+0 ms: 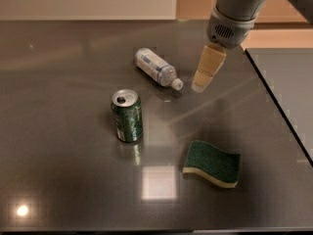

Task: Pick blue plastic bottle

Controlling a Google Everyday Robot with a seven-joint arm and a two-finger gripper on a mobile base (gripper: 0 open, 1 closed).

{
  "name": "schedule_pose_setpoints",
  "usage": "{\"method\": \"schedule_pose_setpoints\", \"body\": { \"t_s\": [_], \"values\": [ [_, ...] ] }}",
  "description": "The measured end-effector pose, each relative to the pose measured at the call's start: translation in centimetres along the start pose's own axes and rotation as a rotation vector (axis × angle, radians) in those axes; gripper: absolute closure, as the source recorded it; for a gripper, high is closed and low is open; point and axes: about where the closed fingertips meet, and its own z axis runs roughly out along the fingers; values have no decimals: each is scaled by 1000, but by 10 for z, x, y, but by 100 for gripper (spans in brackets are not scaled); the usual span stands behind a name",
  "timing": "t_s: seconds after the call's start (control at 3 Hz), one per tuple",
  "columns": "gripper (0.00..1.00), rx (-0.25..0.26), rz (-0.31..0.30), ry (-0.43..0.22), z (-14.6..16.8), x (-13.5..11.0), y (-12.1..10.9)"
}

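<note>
**Lining up on a bottle that lies on its side**

Nearest the camera, a green sponge (211, 163) with a pale underside rests on the dark, glossy table (58, 170). It is well apart from everything else. A little farther back and to the left stands the green soda can (127, 115), upright with its top opened. It is not the target, and it is near enough to the bottle to matter.

Beyond the can lies the blue plastic bottle (156, 67). It is on its side and set diagonally, with its white cap pointing toward the near right and its base toward the far left. Nothing touches it.

Just to the right of the cap hangs the gripper (199, 85), its tan tip pointing down and slightly left from the grey arm (234, 13) above. It holds nothing. Whether it is spread or closed cannot be told from this angle, nor how high it sits over the table.

The step in hand looks like the approach. To do it well, the gripper should travel left past the cap to the labelled middle of the body and turn so that it closes across the bottle's width (a round bottle lying down will roll if nudged from one side). It should descend straight and keep clear of the can.
</note>
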Motion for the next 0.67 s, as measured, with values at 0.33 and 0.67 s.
{"method": "schedule_pose_setpoints", "body": {
  "t_s": [0.33,0.67],
  "values": [
    [0,8,55,8,17,-32,-6],
    [0,5,104,16,35,-61,-14]
  ]
}}
